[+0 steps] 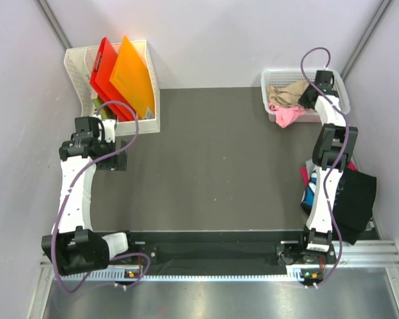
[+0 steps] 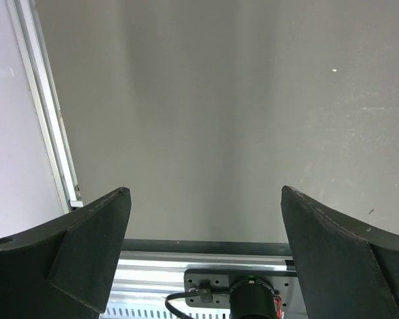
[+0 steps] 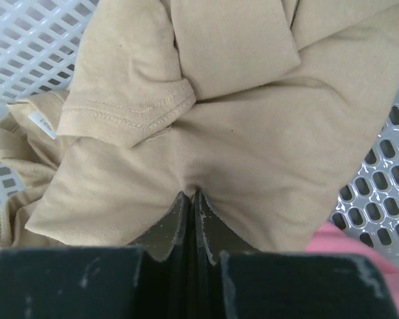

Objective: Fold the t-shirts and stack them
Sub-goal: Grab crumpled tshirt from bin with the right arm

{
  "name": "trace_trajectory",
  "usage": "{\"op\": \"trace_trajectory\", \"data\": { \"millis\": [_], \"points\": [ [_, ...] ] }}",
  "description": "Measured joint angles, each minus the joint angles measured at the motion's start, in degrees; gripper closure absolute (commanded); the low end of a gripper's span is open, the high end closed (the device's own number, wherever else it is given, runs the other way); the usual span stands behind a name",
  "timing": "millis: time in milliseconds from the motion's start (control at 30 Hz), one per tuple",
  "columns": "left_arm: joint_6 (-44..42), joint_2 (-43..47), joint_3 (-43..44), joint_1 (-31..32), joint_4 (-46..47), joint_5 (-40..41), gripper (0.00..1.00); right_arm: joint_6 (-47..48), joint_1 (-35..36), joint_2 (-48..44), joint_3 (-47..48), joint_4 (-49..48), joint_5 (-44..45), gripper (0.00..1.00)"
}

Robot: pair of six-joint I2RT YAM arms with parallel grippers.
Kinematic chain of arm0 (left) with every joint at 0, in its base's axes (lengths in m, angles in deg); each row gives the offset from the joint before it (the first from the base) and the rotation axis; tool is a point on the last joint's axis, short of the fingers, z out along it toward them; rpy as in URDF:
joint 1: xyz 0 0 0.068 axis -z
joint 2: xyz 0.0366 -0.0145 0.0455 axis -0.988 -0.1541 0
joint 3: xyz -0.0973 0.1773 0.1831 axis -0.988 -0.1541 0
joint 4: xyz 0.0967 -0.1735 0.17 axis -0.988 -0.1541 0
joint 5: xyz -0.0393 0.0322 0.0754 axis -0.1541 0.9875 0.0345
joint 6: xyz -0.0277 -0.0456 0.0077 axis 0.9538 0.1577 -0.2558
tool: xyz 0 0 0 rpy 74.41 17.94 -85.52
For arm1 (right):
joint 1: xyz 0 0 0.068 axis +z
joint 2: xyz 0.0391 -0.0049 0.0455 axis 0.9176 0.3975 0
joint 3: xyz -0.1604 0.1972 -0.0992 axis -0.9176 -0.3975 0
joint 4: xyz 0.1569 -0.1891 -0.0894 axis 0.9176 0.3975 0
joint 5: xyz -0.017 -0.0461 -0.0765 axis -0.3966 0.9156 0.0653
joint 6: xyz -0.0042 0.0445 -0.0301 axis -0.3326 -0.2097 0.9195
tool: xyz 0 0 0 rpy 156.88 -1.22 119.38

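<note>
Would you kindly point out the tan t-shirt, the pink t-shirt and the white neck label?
tan t-shirt (image 3: 219,133), right wrist view, on its smooth body cloth.
pink t-shirt (image 1: 289,117), top external view, on its bunched middle.
white neck label (image 3: 43,125), right wrist view, on its middle.

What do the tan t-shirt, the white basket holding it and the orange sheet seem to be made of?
The tan t-shirt looks like soft knit cloth, probably cotton, matte: it wrinkles and has a stitched sleeve hem. The white basket seems moulded plastic, slightly glossy: a regular lattice with shiny highlights. The orange sheet appears to be stiff, smooth plastic: it stands flat and straight-edged.
</note>
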Motion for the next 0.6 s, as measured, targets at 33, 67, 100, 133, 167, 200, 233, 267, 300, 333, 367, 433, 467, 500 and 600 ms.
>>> {"op": "trace_trajectory", "data": {
  "millis": [33, 67, 100, 133, 167, 200, 233, 267, 300, 333, 367, 433, 467, 500, 600],
  "points": [
    [-0.07, 0.13, -0.22, -0.20, 0.02, -0.15, 0.01, -0.02, 0.00, 0.00, 0.00, -0.11, -0.33, 1.00],
    [-0.15, 0.24, -0.39, -0.31, 0.00, -0.17, 0.01, 0.02, 0.00, 0.00, 0.00, -0.20, -0.61, 1.00],
    [-0.17, 0.28, -0.52, -0.42, 0.00, -0.22, 0.01, 0.02, 0.07, 0.00, 0.00, -0.22, -0.74, 1.00],
    [-0.20, 0.35, -0.63, -0.48, 0.02, -0.42, 0.01, 0.09, 0.13, -0.04, 0.00, -0.24, -0.85, 1.00],
    [-0.22, 0.37, -0.66, -0.57, 0.00, -0.59, 0.01, 0.20, 0.24, -0.26, 0.00, -0.15, -0.92, 1.00],
    [-0.20, 0.39, -0.66, -0.61, 0.07, -0.70, 0.01, 0.22, 0.35, -0.50, 0.00, -0.02, -1.14, 1.00],
    [-0.20, 0.39, -0.66, -0.66, 0.11, -0.87, 0.01, 0.22, 0.55, -1.03, 0.00, 0.04, -1.62, 1.00],
    [-0.17, 0.39, -0.66, -0.68, 0.17, -1.11, 0.01, 0.20, 0.76, -1.77, 0.00, 0.11, -2.12, 1.00],
    [-0.17, 0.39, -0.66, -0.68, 0.24, -1.33, 0.01, 0.17, 1.05, -2.60, 0.00, 0.22, -2.69, 1.00],
    [-0.15, 0.39, -0.66, -0.68, 0.35, -1.70, 0.01, 0.17, 1.33, -3.54, 0.09, 0.24, -3.21, 1.00],
    [-0.13, 0.39, -0.66, -0.68, 0.39, -2.05, 0.01, 0.15, 1.88, -4.96, 0.28, 0.24, -3.72, 1.00],
    [-0.13, 0.39, -0.66, -0.68, 0.48, -2.67, 0.02, 0.17, 2.97, -7.85, 1.03, 0.44, -4.59, 1.00],
    [-0.11, 0.39, -0.66, -0.68, 0.55, -2.91, 0.02, 0.20, 3.80, -9.79, 1.53, 0.50, -5.05, 1.00],
    [-0.09, 0.39, -0.66, -0.68, 0.61, -3.26, 0.02, 0.24, 4.50, -11.50, 1.81, 0.42, -5.40, 1.00],
    [0.04, 0.48, -0.66, -0.70, 0.81, -4.11, 0.02, 0.98, 7.74, -19.50, 2.10, 0.81, -6.29, 1.00]
  ]
}}
